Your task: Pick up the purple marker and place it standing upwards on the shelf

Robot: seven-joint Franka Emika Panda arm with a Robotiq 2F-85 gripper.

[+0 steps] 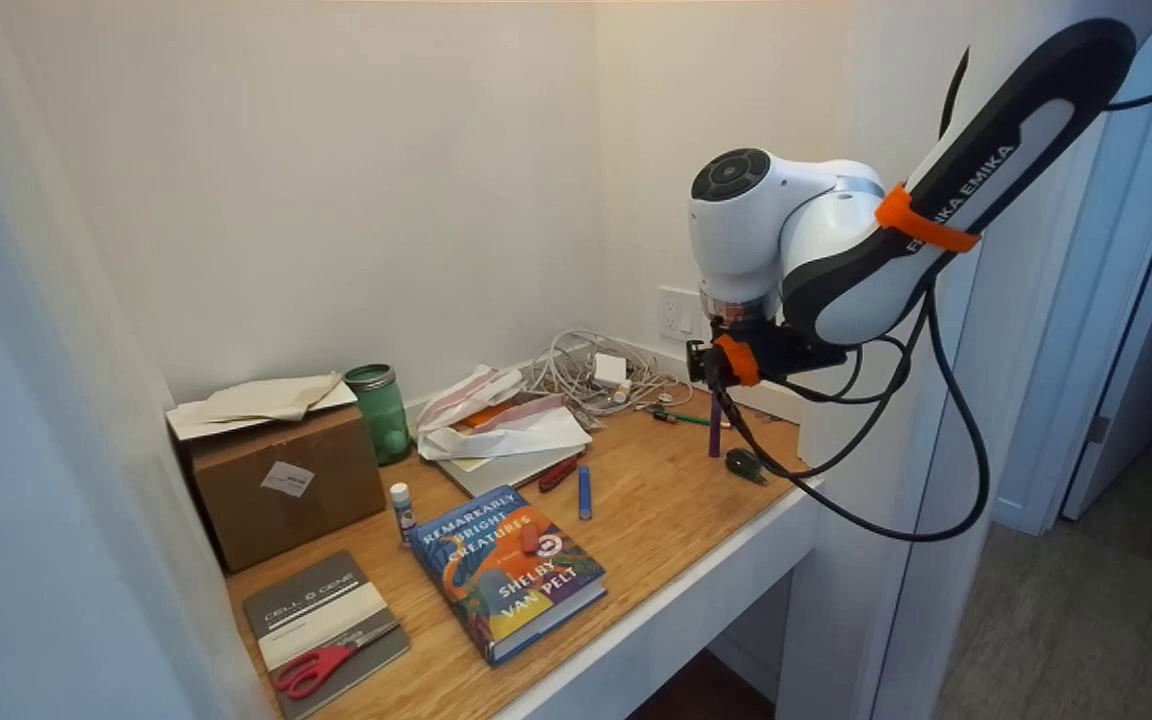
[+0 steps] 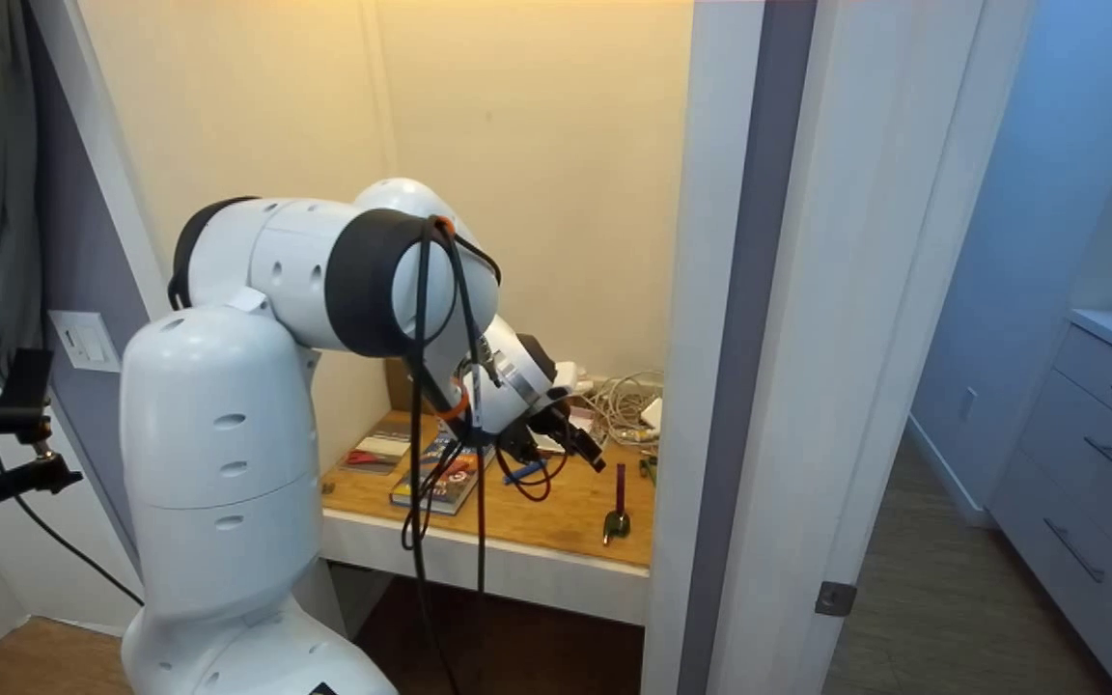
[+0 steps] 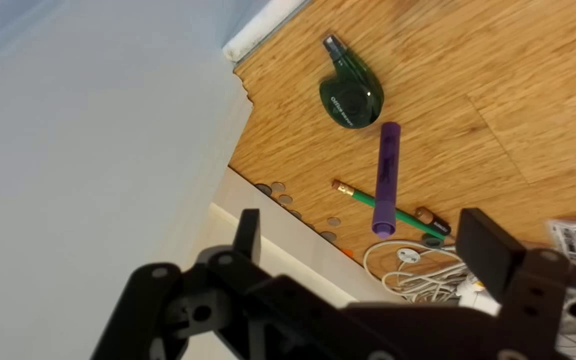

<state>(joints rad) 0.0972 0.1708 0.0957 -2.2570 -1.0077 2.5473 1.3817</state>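
Observation:
The purple marker [image 1: 715,425] stands upright on the light-brown wooden shelf [image 1: 656,510], near its right end. It also stands upright in an exterior view [image 2: 621,489], just behind the dark green block. In the wrist view the marker [image 3: 387,172] is free on all sides, with its narrower end toward the camera. My gripper [image 3: 363,225] is open, its two black fingers wide apart with nothing between them. In an exterior view the gripper [image 2: 598,463] is above and to the left of the marker, apart from it. In an exterior view the gripper [image 1: 714,368] overlaps the marker's top.
The dark green block [image 3: 352,97] lies close beside the marker's base. A green pencil [image 3: 368,199], a battery [image 3: 433,220], coins and white cables [image 3: 418,272] lie nearby. The side wall [image 3: 118,125] is close. The colourful book [image 1: 506,570] and bluish stick [image 1: 585,493] lie farther left.

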